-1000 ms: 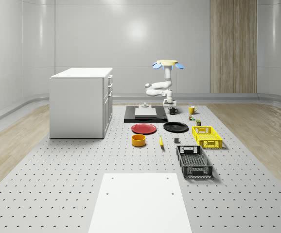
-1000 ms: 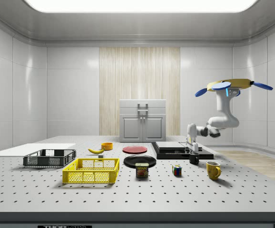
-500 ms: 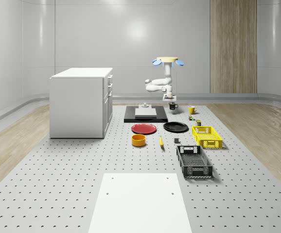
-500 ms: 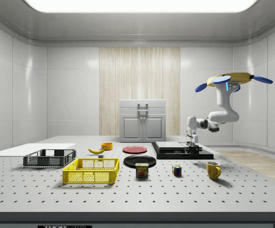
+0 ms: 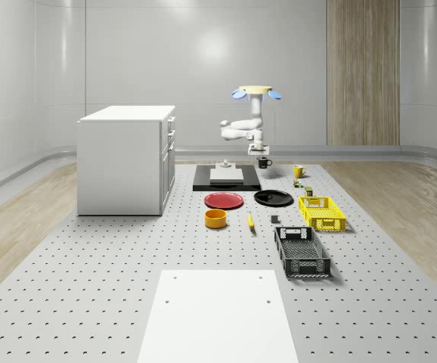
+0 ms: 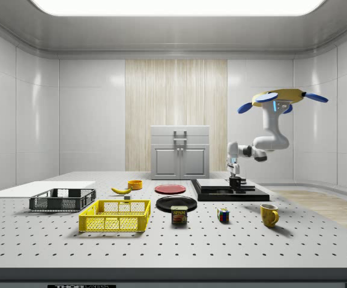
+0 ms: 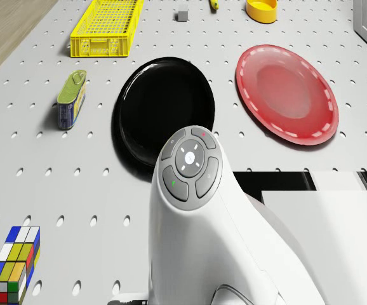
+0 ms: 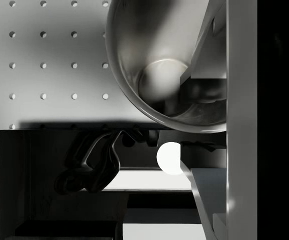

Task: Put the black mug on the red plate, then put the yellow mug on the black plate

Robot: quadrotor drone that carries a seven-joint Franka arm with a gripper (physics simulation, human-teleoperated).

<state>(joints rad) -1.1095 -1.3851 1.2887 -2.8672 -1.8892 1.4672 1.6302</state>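
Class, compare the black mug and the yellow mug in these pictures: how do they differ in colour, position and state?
The black mug is dark and hangs in the air, held by the gripper above the black platform. The yellow mug is bright and stands on the perforated table, nothing gripping it. Both are upright mugs with a handle.

White arm, yellow drone, blue rotors.

Black mug; yellow mug. Red plate, glossy, pale dashed ring at rim. Black plate, glossy. Yellow basket, black basket. Orange bowl. Multicoloured cube. White arm, blue rotors.
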